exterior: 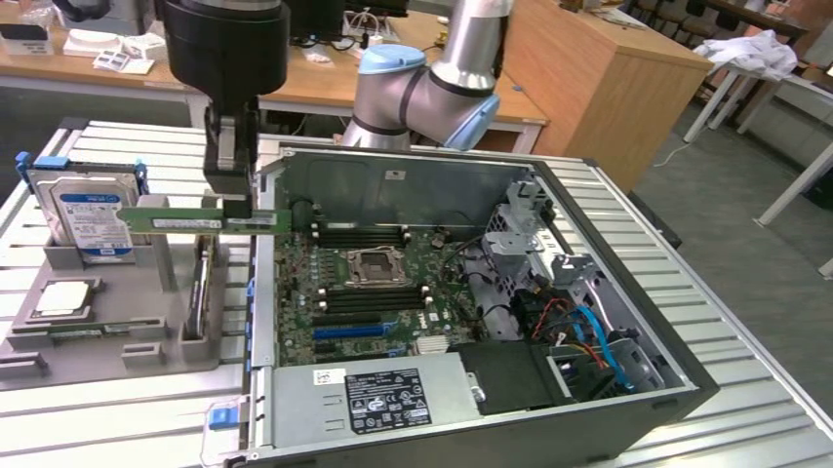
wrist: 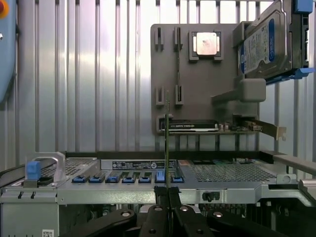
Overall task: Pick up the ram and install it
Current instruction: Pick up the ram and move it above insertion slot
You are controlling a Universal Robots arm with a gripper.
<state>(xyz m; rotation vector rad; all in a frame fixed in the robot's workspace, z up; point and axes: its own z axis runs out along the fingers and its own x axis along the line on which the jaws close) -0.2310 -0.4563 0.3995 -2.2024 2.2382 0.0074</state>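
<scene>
Motherboard (exterior: 377, 292) open from above; case wall (exterior: 265, 283) close by ram (exterior: 176, 222) end, clearance unclear.

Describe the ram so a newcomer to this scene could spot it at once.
Find the open computer case on the slatted table. At its edge on the exterior view's left, the black gripper holds the ram in the air. It is the long, thin green stick, unlike the boxy blue-labelled hard drive and square silver processor nearby.
</scene>
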